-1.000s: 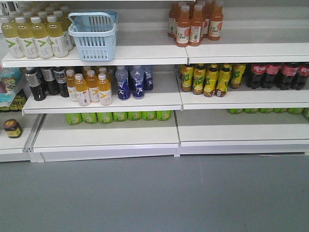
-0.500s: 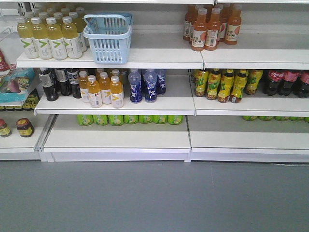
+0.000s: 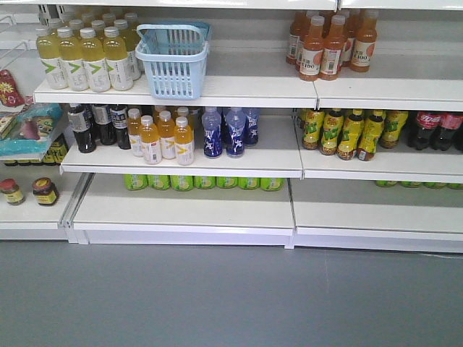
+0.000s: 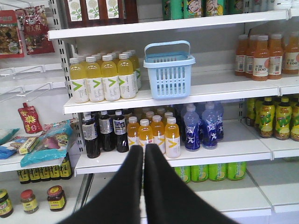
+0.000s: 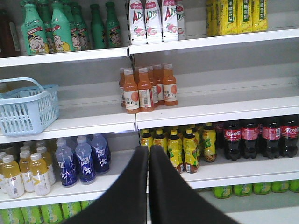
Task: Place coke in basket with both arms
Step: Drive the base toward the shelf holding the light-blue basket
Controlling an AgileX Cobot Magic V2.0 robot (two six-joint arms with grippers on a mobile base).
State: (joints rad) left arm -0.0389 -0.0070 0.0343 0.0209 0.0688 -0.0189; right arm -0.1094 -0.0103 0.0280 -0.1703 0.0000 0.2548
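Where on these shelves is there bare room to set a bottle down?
Bare: the shelf between the basket and the orange bottles; also the front of the lowest shelf, before the green drinks. Crowded: the yellow bottles left of the basket and the small bottles below them.

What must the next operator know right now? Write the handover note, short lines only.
Left gripper: shut, holding nothing, facing the shelves.
Right gripper: shut, holding nothing.
Basket: on the upper shelf, left bay, beside the yellow bottles; no bottle shows through its slots.
Coke: dark bottles with red labels, standing one shelf lower, right bay, next to the yellow-green bottles.
Done: nothing yet.
Left: grasp a coke, bring in the basket, put the coke inside.
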